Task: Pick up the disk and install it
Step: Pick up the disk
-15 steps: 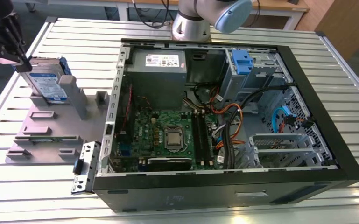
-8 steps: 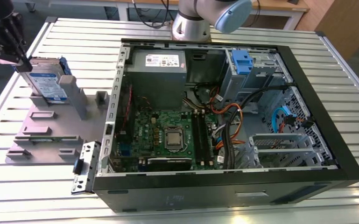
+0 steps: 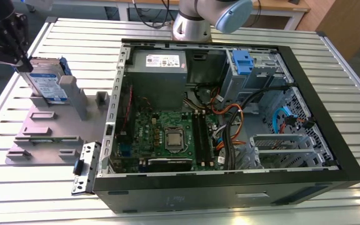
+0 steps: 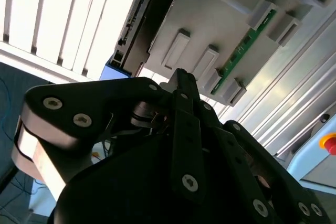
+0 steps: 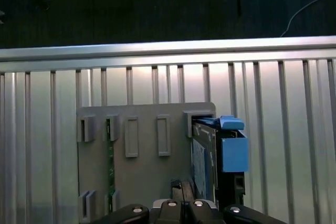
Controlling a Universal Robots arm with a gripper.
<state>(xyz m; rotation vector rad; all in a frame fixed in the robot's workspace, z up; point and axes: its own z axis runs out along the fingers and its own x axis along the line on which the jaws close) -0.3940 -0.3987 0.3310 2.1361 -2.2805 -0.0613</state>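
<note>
The disk (image 3: 45, 83) stands on edge in a slot of the grey holder (image 3: 48, 126) at the exterior view's left, silver with a white-and-blue label and a blue carrier frame (image 5: 232, 148). My gripper (image 3: 22, 64) hangs just above the disk's upper end, black, shut and with nothing in it. In the first wrist view the gripper (image 5: 181, 186) sits close beside the disk (image 5: 202, 153), over the holder (image 5: 142, 177). The second wrist view looks past the gripper (image 4: 181, 77) to the disk (image 4: 149, 17) on edge.
An open computer case (image 3: 230, 183) lies in the middle of the slatted table (image 3: 80, 37), with a power supply (image 3: 159, 63), motherboard (image 3: 167, 136), cables and a drive bay with a blue clip (image 3: 241, 62). A green memory stick (image 4: 247, 45) sits in the holder.
</note>
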